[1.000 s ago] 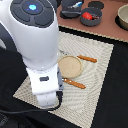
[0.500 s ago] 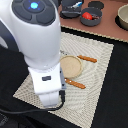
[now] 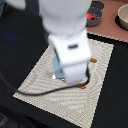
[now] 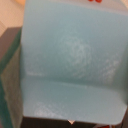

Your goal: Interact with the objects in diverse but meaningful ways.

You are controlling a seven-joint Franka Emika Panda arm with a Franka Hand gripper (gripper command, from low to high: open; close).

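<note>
The gripper (image 3: 64, 77) sits at the lower end of the white arm (image 3: 67, 30), low over the middle of the exterior view, and the arm's own housing hides its fingers there. The jaws are part open. The wrist view is filled almost edge to edge by a pale blue, blurred surface (image 4: 70, 65) with a faint horizontal crease across its lower half, too close to name with certainty.

In the exterior view a light-blue shape (image 3: 58, 66) shows at the arm's left edge, right beside the gripper and over the mat; it may be a light-blue carton, but blur prevents a firm reading. Two small orange bits (image 3: 93, 60) (image 3: 82, 87) peek out from behind the arm on its right and lower right, both on the mat.

The woven beige placemat (image 3: 47, 92) lies at a slant on a black tabletop (image 3: 20, 55), covering the centre of the frame. A dark cable (image 3: 35, 93) curves across the mat's lower left. Toward the upper right the surface turns to a light tan area (image 3: 107, 25), where a dark pan holding something red (image 3: 93, 16) shows right beside the arm and a cream bowl (image 3: 123, 16) at the right edge stands well apart from it.
</note>
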